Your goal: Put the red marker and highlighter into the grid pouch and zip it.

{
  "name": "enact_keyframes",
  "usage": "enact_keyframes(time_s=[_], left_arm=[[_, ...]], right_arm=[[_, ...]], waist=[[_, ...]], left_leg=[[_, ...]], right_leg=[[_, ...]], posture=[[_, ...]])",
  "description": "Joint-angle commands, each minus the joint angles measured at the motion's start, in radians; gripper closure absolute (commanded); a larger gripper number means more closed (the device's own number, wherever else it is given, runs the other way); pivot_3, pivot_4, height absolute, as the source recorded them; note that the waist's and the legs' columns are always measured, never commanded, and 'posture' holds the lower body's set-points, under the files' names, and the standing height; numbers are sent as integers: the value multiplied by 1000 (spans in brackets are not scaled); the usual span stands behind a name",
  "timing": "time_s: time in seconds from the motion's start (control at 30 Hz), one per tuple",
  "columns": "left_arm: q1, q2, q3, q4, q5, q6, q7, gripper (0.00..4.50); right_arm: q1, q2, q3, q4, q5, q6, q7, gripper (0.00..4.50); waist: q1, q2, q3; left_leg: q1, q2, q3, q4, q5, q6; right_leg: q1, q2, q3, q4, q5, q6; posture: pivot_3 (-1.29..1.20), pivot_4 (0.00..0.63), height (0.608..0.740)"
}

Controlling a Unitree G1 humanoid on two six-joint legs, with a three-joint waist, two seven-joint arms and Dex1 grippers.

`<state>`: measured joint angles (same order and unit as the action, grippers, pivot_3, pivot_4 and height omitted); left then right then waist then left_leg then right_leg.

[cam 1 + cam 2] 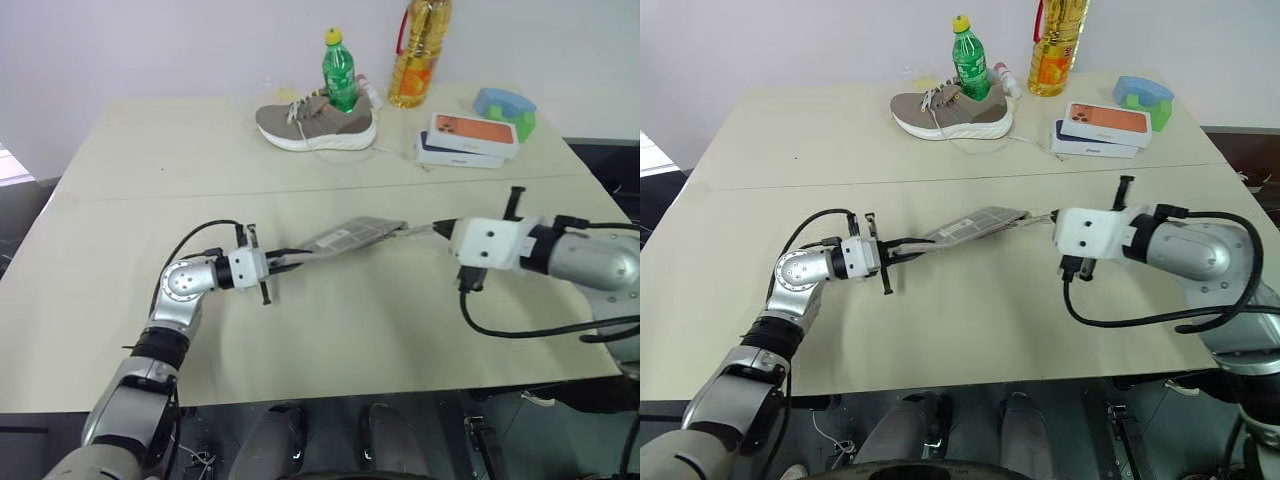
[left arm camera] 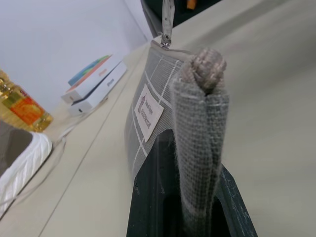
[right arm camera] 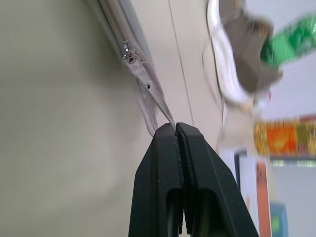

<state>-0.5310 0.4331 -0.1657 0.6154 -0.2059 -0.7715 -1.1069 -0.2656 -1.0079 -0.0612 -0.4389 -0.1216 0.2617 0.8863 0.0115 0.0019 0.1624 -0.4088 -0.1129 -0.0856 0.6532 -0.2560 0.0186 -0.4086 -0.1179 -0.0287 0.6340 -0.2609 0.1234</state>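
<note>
A wide beige desk [image 1: 330, 330] carries everything. At its far edge sit a tan sneaker with a white sole [image 1: 316, 124], a green soda bottle [image 1: 339, 72] standing in the shoe's opening, a bottle of yellow cooking oil [image 1: 417, 52], two stacked phone boxes [image 1: 467, 140], and a small blue-and-green object [image 1: 506, 108] that is too small to identify.

The grid pouch [image 1: 352, 236] is held near the middle of the desk, stretched between the two hands and apparently lifted off the surface. The left hand [image 1: 283, 264] points level toward the right and grips the pouch's near end: in the left wrist view its black fingers [image 2: 148, 197] are pressed together on a folded tab of grey fabric, with the white label [image 2: 149, 111] facing sideways just beyond. The right hand [image 1: 1048, 219] comes in from the opposite side; in the right wrist view its fingers [image 3: 163, 168] are squeezed shut, pinching the flat pull [image 3: 153, 96] tab on the zipper slider [image 3: 129, 52].

From the head camera the pouch is seen nearly edge-on, so it is hard to make out how far the zipper has been drawn, and its contents are hidden. The right hand's fingertips are largely covered by its white housing in the right eye view. The oil bottle is cut off at the top of the frame.
</note>
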Motion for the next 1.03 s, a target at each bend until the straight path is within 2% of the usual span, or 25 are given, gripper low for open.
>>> enact_keyframes(time_s=[0.03, 0.23, 0.3, 0.33, 0.4, 0.5, 0.53, 0.63, 0.8, 0.87, 1.03], left_arm=[[30, 38, 43, -23, -30, 24, -12, 4500], [82, 50, 44, -101, -89, 119, -46, 4500], [100, 48, 50, -142, -129, 203, -55, 3836], [107, 48, 52, -159, -138, 235, -55, 3543], [123, 53, 57, -183, -131, 275, -47, 2526], [167, 72, 75, -228, -114, 405, 14, 974], [190, 85, 86, -249, -116, 488, 47, 482], [261, 110, 148, -324, -167, 699, 139, 482], [367, 126, 292, -412, -197, 868, 319, 482], [389, 130, 321, -437, -189, 936, 377, 482], [428, 137, 357, -481, -166, 974, 436, 482]], right_arm=[[7, -35, -64, 20, -38, -6, -33, 4432], [74, -16, -34, 28, -35, 10, -25, 4432], [91, 12, -43, 4, 14, 60, -13, 4500], [95, 21, -46, -4, 33, 81, -8, 4230], [106, 37, -54, -16, 57, 108, -12, 3557], [147, 95, -96, -49, 140, 198, -18, 2079], [168, 129, -124, -63, 186, 232, -21, 2071], [225, 211, -214, -96, 305, 317, -33, 2071], [271, 320, -402, -89, 499, 443, -73, 2071], [285, 333, -439, -82, 545, 466, -83, 2071], [313, 341, -458, -55, 589, 461, -111, 2071]], waist=[[1, 0, 0], [2, 0, 0], [1, 0, 0], [1, 0, 0], [0, 0, 0], [1, 0, 0], [1, 0, 0], [1, 0, 0], [2, 0, 0], [2, 0, -1], [1, 1, -1]], left_leg=[[0, 0, 0, 0, 0, 0], [0, 0, 0, 0, 0, 0], [0, 0, 0, 0, 0, 0], [0, 0, 0, 0, 0, 0], [0, 0, 0, 0, 0, 0], [0, 0, 0, 0, 0, 0], [0, 0, 0, 0, 0, 0], [1, 0, -1, -1, 0, 0], [1, 1, -1, -1, -2, 3], [2, 1, -1, -1, -3, 5], [3, 1, -1, -2, -3, 5]], right_leg=[[0, 0, 0, 0, 0, 0], [0, 0, 0, 0, 0, 0], [0, 0, 0, 0, 0, 0], [0, 0, 0, 0, 0, 0], [0, 0, 0, 0, 0, 0], [1, 0, 0, 0, 0, 0], [1, 0, 0, 0, 0, 0], [1, 0, 1, 0, 0, 0], [1, 0, 1, 0, 0, 0], [2, 0, 1, 0, 0, 0], [2, 0, 1, 0, 0, 0]], posture=[[0, 150, 740], [0, 150, 740], [0, 150, 740], [0, 150, 740], [0, 150, 740], [0, 150, 740], [0, 150, 740], [0, 150, 740], [0, 150, 740], [0, 150, 740], [0, 150, 740]])
